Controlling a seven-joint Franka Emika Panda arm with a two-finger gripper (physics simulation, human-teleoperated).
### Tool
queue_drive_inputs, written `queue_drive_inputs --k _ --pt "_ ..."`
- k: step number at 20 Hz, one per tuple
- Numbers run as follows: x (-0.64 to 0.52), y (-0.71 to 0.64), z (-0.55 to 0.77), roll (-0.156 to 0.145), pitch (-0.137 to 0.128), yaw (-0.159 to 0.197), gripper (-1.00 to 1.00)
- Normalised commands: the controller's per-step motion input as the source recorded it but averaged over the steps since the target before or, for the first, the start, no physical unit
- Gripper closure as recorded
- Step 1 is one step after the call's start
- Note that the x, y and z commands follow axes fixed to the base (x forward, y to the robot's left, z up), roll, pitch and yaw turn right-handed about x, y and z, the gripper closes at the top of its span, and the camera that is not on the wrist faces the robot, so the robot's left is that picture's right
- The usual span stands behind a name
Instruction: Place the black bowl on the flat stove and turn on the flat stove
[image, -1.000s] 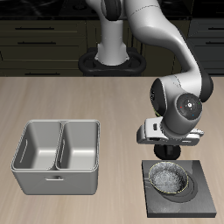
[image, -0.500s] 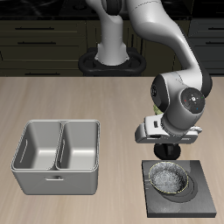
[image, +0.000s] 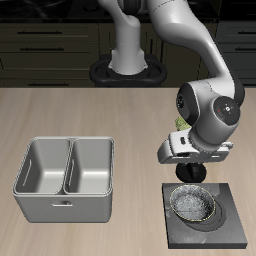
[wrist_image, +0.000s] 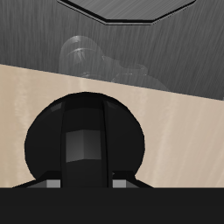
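Observation:
The black bowl (image: 193, 203), with its speckled shiny inside, sits on the flat stove (image: 232, 222) near the table's front edge. My gripper (image: 192, 174) is at the stove's black knob, behind the stove plate. In the wrist view the fingers stand apart on either side of the dark ridge of the round black knob. Beyond them are the stove's grey surface (wrist_image: 175, 52) and a sliver of the burner's edge (wrist_image: 127, 10). The stove's knob is clearly visible.
A grey two-compartment metal tray (image: 62, 205) stands on the table, well apart from the stove. A bit of something green (image: 180, 122) shows behind the arm. The robot base (image: 130, 70) is at the table's back.
The arm's wrist has lifted slightly and shifted sideways away from the tray. The bowl stays still on the stove.

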Motion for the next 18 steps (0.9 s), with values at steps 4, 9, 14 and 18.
queue_drive_inputs --k 4,9,14,18 --pt "-0.01 -0.01 0.09 0.011 -0.023 0.04 1.0" --pt "-0.01 -0.25 0.23 -0.014 -0.051 0.071 1.0" --pt "-0.08 -0.18 0.16 0.016 -0.014 0.062 1.0" --pt "-0.08 -0.2 0.16 0.038 -0.028 0.125 1.0"
